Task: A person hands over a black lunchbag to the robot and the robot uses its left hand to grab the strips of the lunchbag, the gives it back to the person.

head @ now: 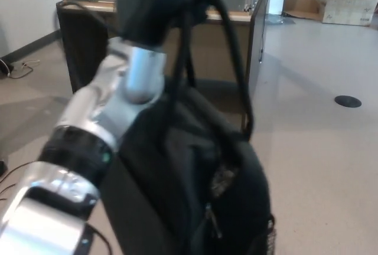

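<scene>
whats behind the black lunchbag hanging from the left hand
Behind the black lunchbag held by the left hand stands the dark desk; its lower middle and the floor beneath are covered.

Left hand [155, 1] blurred and cut off by the top edge, fingers not discernible, black lunchbag [195, 190] cut off at the near edge, its straps [233, 48] smeared by motion, far desk [251, 25] mostly hidden behind arm and bag

One black lunchbag [195, 190], two straps [233, 54], one robot hand [150, 1], one table [251, 42], one cardboard box [345, 8], one round floor cover [348, 102]
</scene>
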You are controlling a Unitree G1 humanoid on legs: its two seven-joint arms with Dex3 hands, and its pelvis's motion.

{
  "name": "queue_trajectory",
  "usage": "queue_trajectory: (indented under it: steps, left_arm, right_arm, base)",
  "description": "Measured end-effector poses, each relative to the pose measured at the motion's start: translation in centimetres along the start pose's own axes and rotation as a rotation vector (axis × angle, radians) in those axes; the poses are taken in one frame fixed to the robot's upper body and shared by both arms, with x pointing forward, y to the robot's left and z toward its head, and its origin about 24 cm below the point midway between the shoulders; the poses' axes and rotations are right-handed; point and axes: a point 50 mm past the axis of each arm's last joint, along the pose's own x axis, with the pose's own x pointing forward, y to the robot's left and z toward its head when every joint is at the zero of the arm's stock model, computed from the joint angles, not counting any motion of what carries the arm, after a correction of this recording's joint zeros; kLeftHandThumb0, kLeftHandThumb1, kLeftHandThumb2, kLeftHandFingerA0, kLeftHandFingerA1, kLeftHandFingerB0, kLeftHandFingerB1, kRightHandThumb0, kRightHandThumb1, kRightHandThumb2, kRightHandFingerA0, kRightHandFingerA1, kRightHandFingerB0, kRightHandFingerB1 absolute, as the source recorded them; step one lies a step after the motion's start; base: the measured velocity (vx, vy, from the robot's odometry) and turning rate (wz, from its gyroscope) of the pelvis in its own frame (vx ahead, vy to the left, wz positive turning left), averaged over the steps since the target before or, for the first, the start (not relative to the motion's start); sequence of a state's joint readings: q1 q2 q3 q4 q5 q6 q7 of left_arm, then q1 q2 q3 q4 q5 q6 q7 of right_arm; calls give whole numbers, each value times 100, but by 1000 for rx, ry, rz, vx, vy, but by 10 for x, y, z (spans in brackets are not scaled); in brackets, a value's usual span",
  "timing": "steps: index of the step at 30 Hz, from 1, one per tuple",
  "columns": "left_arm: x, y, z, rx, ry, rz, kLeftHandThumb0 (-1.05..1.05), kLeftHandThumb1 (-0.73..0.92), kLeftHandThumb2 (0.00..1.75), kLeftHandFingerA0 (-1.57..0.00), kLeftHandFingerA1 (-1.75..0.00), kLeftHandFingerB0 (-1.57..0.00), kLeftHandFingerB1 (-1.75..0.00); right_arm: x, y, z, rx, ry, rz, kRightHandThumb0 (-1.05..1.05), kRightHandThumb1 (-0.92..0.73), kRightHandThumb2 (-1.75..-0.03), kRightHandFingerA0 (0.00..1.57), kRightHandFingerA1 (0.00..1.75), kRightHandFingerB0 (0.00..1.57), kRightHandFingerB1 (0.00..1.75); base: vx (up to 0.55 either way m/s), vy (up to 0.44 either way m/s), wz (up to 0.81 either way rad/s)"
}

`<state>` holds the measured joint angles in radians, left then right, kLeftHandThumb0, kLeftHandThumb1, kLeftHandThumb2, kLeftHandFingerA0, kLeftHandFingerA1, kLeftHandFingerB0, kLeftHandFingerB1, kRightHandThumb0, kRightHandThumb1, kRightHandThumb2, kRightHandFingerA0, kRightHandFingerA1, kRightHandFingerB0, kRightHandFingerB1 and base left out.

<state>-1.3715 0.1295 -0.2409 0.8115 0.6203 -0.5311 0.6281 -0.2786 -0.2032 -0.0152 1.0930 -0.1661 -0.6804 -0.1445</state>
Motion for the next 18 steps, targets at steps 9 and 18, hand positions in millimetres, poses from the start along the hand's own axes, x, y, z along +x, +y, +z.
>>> queue_trajectory:
  steps: [9,18]
  left_arm:
    - [-1,-27,26,-67,-33,-18,-9,77,65,-80,-174,-66,-145]
    - [-11,-27,26,-44,-41,-12,-10,77,60,-77,-172,-56,-152]
  right_arm:
    - [0,4,0,3,4,12,-51,-64,-59,65,49,46,35]
    - [0,5,-1,-4,8,24,-50,-64,-59,66,49,47,36]
  base:
    - [0,0,0]
    - [0,0,0]
